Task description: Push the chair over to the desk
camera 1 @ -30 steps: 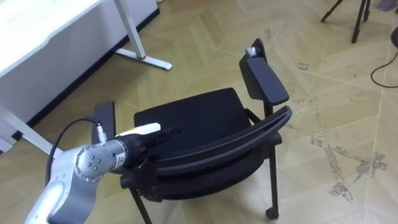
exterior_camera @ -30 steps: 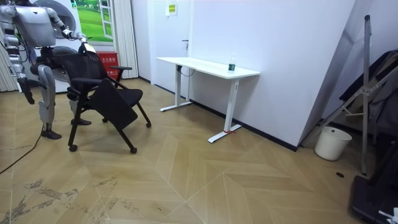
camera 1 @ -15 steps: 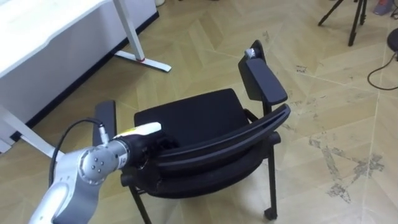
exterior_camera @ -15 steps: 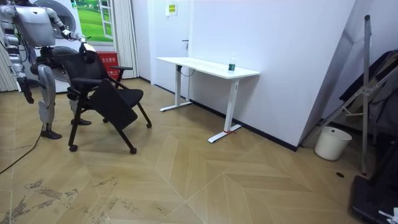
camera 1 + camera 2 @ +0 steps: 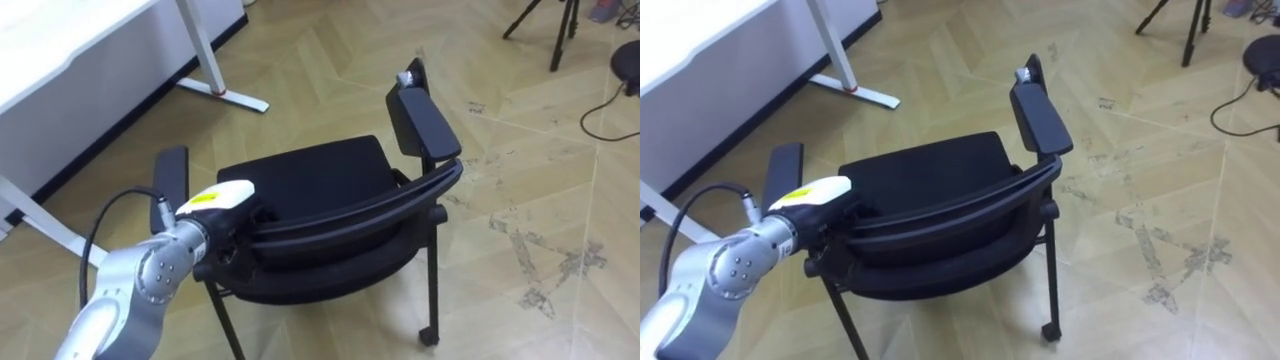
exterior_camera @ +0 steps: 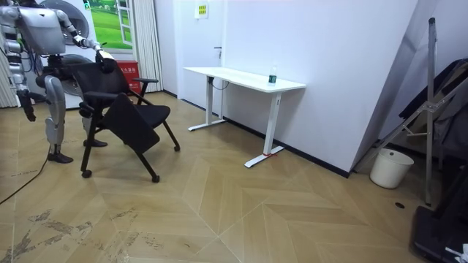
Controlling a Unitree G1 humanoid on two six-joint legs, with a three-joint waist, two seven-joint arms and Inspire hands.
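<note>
A black chair (image 5: pixel 310 185) with armrests and small castors stands on the wood floor right in front of me, its curved backrest (image 5: pixel 370 215) nearest to me. My left hand (image 5: pixel 232 212) rests on the backrest's left end; its dark fingers merge with the black frame. In the room view I stand behind the chair (image 6: pixel 124 109) at the far left, left arm stretched out to the backrest top (image 6: pixel 102 64). My right hand (image 6: pixel 29 113) hangs at my side, fingers straight and holding nothing. The right eye view has the left hand (image 5: pixel 825 207) on the chair (image 5: pixel 920 175) too.
A white desk (image 5: pixel 60 50) on white legs stands ahead to the left, seen along the wall (image 6: pixel 245 79) in the room view. Tripod legs (image 5: pixel 555 30) and a dark cable (image 5: pixel 605 95) lie at the far right. A white bucket (image 6: pixel 386 168) stands by the wall.
The chair has shifted slightly toward the desk, to the room view's right. My left hand has stayed on the backrest's end, its back lifting a little. My right arm swung back slightly.
</note>
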